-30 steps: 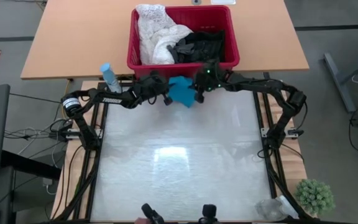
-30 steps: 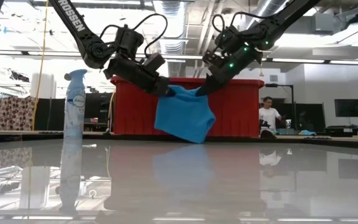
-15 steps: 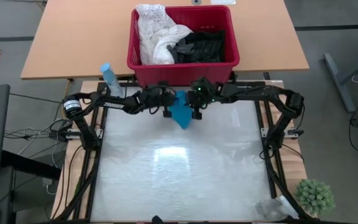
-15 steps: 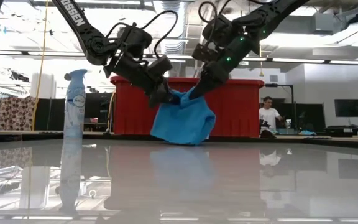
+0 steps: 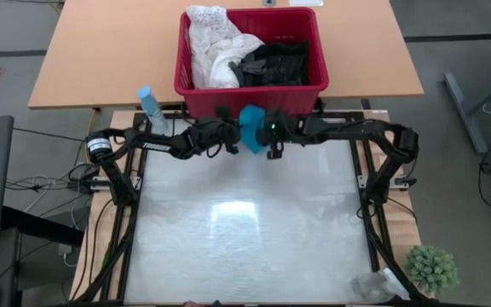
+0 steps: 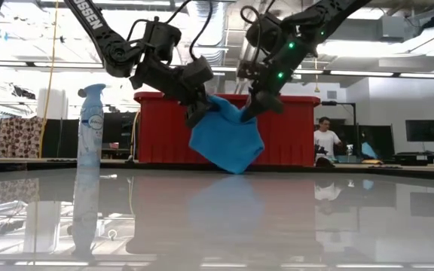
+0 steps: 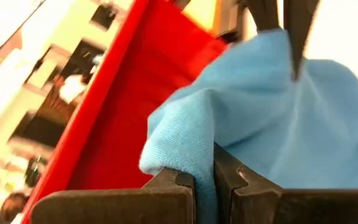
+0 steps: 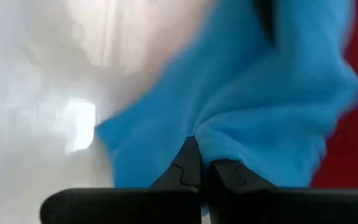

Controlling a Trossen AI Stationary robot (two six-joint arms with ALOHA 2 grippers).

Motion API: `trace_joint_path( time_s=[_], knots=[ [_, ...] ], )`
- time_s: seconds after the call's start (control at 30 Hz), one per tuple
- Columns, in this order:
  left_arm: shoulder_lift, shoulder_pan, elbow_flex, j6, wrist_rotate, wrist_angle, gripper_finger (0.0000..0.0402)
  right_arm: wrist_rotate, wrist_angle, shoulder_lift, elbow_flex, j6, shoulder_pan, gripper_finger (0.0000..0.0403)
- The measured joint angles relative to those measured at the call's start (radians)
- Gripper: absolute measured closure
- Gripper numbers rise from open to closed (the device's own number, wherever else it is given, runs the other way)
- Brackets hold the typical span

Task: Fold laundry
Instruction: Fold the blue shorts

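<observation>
A small teal garment (image 5: 251, 126) (image 6: 226, 141) hangs bunched between my two grippers, just in front of the red basket (image 5: 250, 90). My left gripper (image 6: 200, 114) (image 7: 204, 177) is shut on the garment's upper left part. My right gripper (image 6: 249, 111) (image 8: 202, 169) is shut on its upper right part. In the basket lie a white lacy garment (image 5: 213, 47) and black garments (image 5: 273, 61). My left gripper pinches a folded-over edge of the teal garment (image 7: 185, 155) between its two fingers, coming nearly level from the table's left. The cloth drapes slack away from the fingers. My right gripper pinches a gathered ridge of the garment (image 8: 211, 138) between its two fingers, slanting down from the table's right. The garment hangs below both grippers, its lower end (image 6: 236, 168) close above the table.
The red basket's wall (image 6: 292, 132) stands right behind the garment. A spray bottle (image 5: 150, 106) (image 6: 90, 124) stands at the table's far left. A small green plant (image 5: 433, 269) sits off the near right corner. The glossy table (image 5: 245, 230) stretches toward the near edge.
Both grippers have swung away from the basket toward the table's near edge and have rolled about their own axes, staying shut on the garment. The teal garment has stayed lifted and has bunched up tighter between them.
</observation>
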Motion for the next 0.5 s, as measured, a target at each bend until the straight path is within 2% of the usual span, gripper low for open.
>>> trace_joint_path(
  time_s=[0.1,0.17,0.3,0.37,0.5],
  knots=[
    [0.000,-0.042,-0.001,0.014,0.022,-0.026,0.0401,0.002,-0.020,0.002,-0.002,-0.001,0.046,0.0379],
    [0.000,-0.067,-0.001,0.016,-0.015,-0.024,0.0401,0.008,-0.021,0.002,-0.002,0.016,0.063,0.0379],
    [0.000,-0.094,-0.001,0.157,-0.073,-0.026,0.0401,0.128,-0.034,0.002,-0.002,0.011,0.074,0.0379],
    [0.000,-0.093,-0.001,0.210,-0.044,-0.026,0.0401,0.135,-0.038,0.002,-0.002,-0.006,0.064,0.0379],
    [0.000,-0.061,-0.001,0.218,-0.007,0.010,0.0401,0.180,-0.041,0.002,-0.002,-0.008,0.030,0.0379]
  ],
)
